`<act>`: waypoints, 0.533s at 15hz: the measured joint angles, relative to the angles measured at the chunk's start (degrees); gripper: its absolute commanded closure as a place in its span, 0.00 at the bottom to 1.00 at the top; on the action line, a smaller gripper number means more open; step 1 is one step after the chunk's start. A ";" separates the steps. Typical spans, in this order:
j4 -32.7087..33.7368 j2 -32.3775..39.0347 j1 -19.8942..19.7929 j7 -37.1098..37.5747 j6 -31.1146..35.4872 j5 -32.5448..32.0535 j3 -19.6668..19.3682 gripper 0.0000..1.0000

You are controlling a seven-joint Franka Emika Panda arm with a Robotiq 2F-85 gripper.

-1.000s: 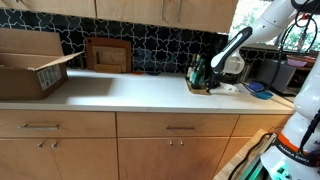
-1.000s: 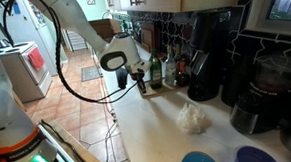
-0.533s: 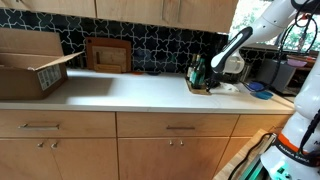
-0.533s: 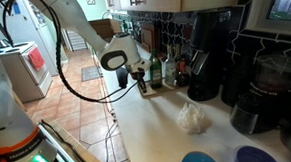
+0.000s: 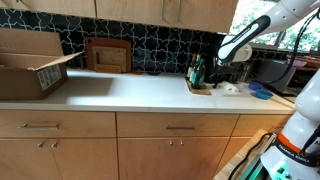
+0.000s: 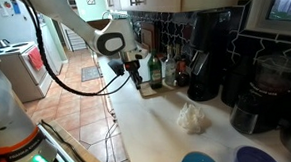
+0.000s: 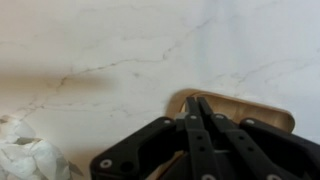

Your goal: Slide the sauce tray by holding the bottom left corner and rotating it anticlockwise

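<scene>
The sauce tray [image 5: 200,89] is a small wooden tray with several bottles [image 5: 196,70], standing on the white counter near the backsplash; it also shows in an exterior view [image 6: 146,88]. In the wrist view a rounded wooden corner of the tray [image 7: 245,108] lies just beyond my fingertips. My gripper [image 7: 195,102] is shut with the fingers pressed together and nothing between them. It hangs a little above the tray's corner in both exterior views [image 5: 217,66] [image 6: 136,79].
A crumpled white cloth [image 7: 25,155] [image 6: 192,117] lies on the counter beside the tray. Blue bowls [image 5: 258,90] [image 6: 200,160] sit further along. A coffee machine [image 6: 209,53] stands behind. A cardboard box [image 5: 30,62] and a wooden board [image 5: 107,53] are at the far end.
The arm and gripper have lifted upward from the tray's corner. The tray and bottles have not visibly moved.
</scene>
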 measured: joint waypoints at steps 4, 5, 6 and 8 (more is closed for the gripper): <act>-0.64 -6.74 -0.05 -0.12 -8.57 -4.22 0.96 0.32; -0.78 -8.16 -0.05 -0.28 -10.06 -4.24 1.31 0.23; -0.85 -9.37 -0.05 -0.40 -11.46 -4.22 1.64 0.16; -0.96 -11.19 0.02 -1.35 -13.71 -3.49 2.05 0.01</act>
